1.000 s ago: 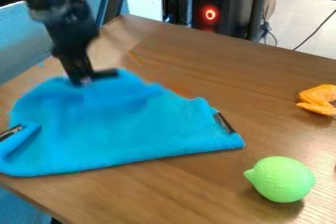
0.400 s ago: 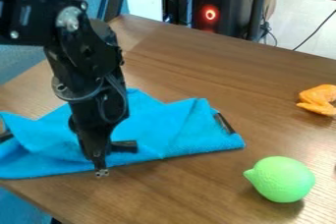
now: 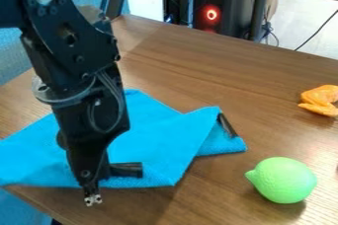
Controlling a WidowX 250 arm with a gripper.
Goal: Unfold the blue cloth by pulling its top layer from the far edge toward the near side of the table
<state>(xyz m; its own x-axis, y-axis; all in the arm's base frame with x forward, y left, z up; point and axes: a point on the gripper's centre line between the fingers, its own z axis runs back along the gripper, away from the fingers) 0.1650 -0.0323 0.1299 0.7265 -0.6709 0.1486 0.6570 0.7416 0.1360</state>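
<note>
One brown wood-grain table: flat, smooth and faintly glossy (image 3: 231,71), under everything below.
Black jointed robot arm: rigid, with looped cables (image 3: 76,61), angled down from the upper left.
Sky-blue, soft-looking cloth: on the table's left part (image 3: 151,145), behind and beneath the arm, with a slanting flap over its right side.
Unfolding: seems partly done; the layers overlap, but their edges do not line up and a strip at the right lies uncovered, and more opening out looks left.
Black gripper: at the cloth's near edge (image 3: 93,195); whether spread, pressed together or pinching cloth, I cannot tell.
Green lemon-shaped object: rounded, lightly dimpled (image 3: 285,180), right of the cloth.
Orange bent object: smooth, curved (image 3: 320,100), farther back.
Black narrow clip-like piece: at the cloth's right edge (image 3: 226,125).
</note>
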